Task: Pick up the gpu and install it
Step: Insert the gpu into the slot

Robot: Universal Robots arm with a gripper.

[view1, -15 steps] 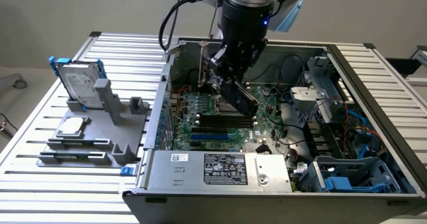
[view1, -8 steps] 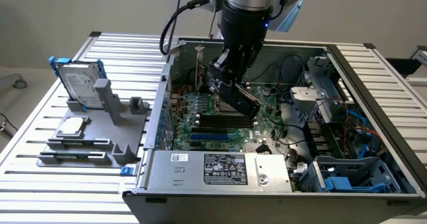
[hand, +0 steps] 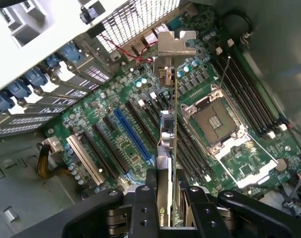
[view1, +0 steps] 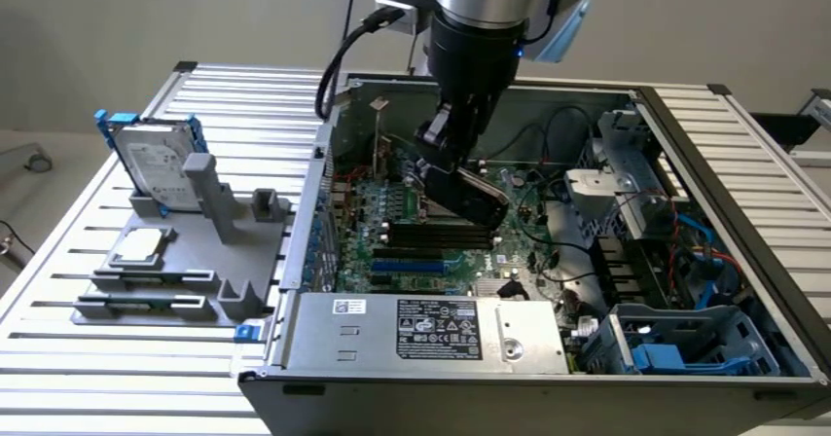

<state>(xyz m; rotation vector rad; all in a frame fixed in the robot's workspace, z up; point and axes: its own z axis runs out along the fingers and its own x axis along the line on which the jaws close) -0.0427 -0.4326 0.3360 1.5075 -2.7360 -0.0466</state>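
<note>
We've got the gpu (hand: 168, 134) clamped edge-on between the gripper's (hand: 166, 201) fingers, so they're closed tight on the card. It hangs over the motherboard (hand: 116, 129) inside the open case (view1: 727, 163). From the wrist view it's lined up above the stretch of motherboard between the blue slot (hand: 133, 136) and the empty CPU socket (hand: 215, 119).

One open computer case (view1: 520, 402) holds one motherboard (hand: 116, 148) with one empty CPU socket (hand: 217, 121), one power supply (view1: 429, 334), and one gpu (hand: 173, 94) clamped in one gripper (hand: 168, 197). Beside the case, on the exterior view's left, one grey fixture (view1: 214, 202) carries one hard drive (view1: 154, 163) and one CPU chip (view1: 140, 246).
</note>
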